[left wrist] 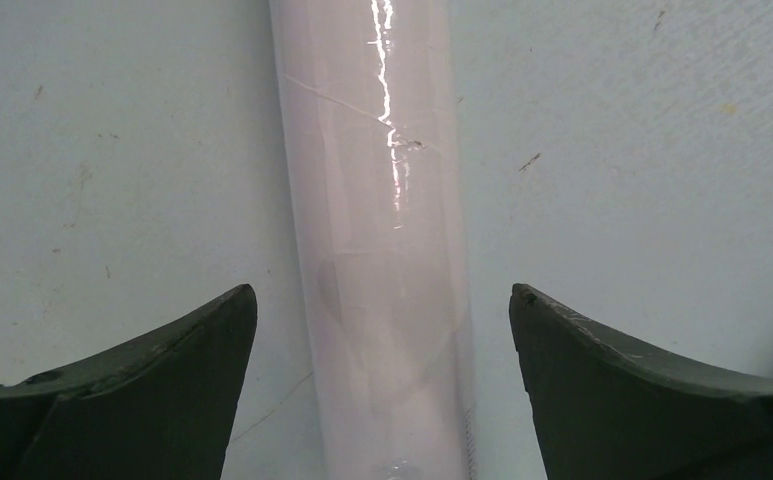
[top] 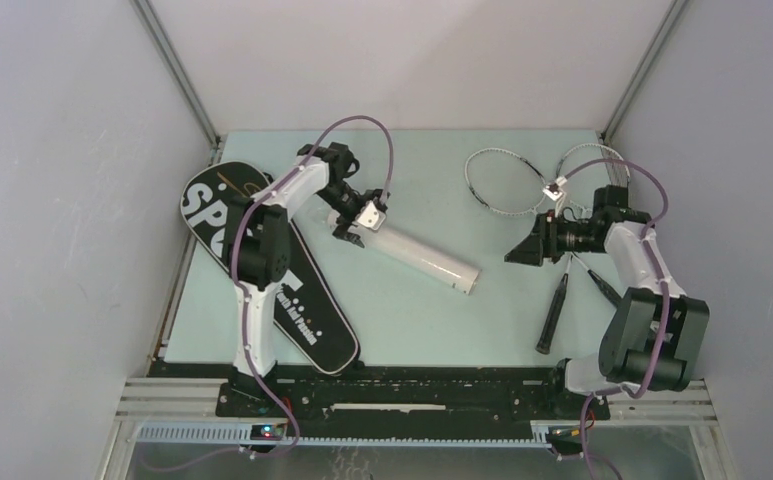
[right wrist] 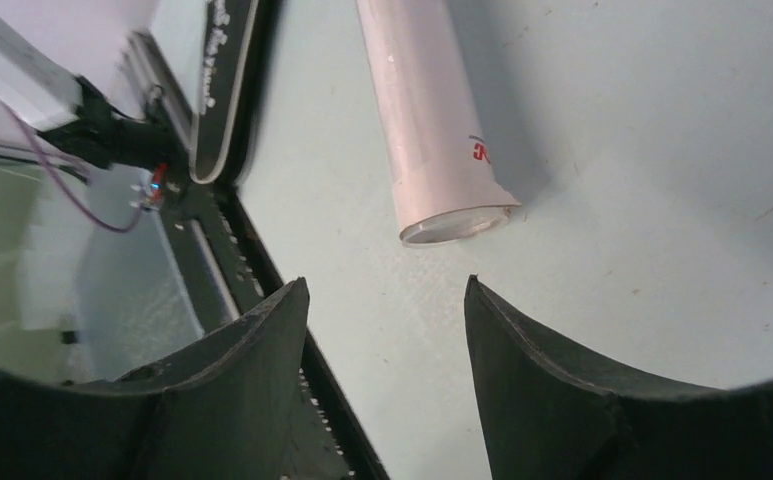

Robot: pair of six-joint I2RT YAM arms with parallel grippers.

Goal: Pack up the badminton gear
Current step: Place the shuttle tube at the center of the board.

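Observation:
A long white tube (top: 417, 256) lies slantwise mid-table. My left gripper (top: 355, 228) hangs over its far-left end, open. In the left wrist view the tube (left wrist: 377, 230) runs up between the fingers, with table showing on both sides and neither pad touching; the left gripper (left wrist: 382, 300) is centred on it. My right gripper (top: 517, 252) is open and empty to the right of the tube, aimed at its near end (right wrist: 454, 222); right gripper (right wrist: 384, 285). Two thin racquets (top: 507, 185) lie at the back right, black handles (top: 553, 315) toward me. The black "SPORT" bag (top: 262, 270) lies flat on the left.
The left arm reaches over the bag's upper part. The right arm's base (top: 652, 345) stands just beside the racquet handles. The black base rail (right wrist: 227, 270) runs along the table's near edge. Grey walls close in left, right and back.

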